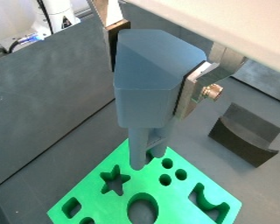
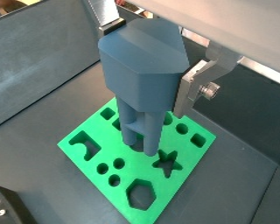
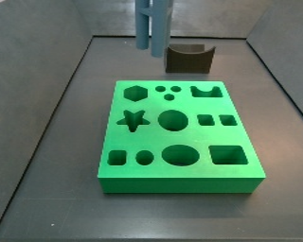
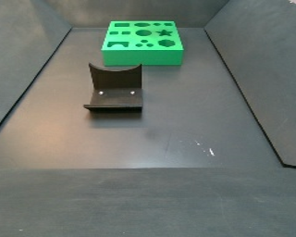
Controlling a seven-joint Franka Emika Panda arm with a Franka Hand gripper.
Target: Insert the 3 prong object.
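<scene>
Gripper (image 2: 166, 83) is clamped on the tall, slim blue-grey plastic 3 prong object (image 2: 140, 74), wide faceted top betw. the flat silver finger plates (image 1: 196, 85), thin prongs pointing down; you can see the grip in both wrist views. Piece hangs upright over the bright green square insertion board (image 3: 180, 142), the flat block w/ star, hexagon, circle and square cut-outs, and its tips look clear of the board surface, not yet in any hole. In a side view the piece (image 3: 151, 24) shows only as a blue-grey column at the far edge of the board, so height above the board can't be judged well from there. What your next move turns on: long axis is vertical, straight below the gripper, and the prong tips sit near the cluster of small round holes (image 1: 166, 171) beside the star cut-out (image 1: 115, 181). Whether tips line up w/ those holes is hard to tell; wrist views suggest close but maybe slightly off. You'd prob. need a small sideways trim, then straight descent. Dark brown block with a curved notch (image 4: 114, 87) rests well apart on the dark floor, not in your way.
</scene>
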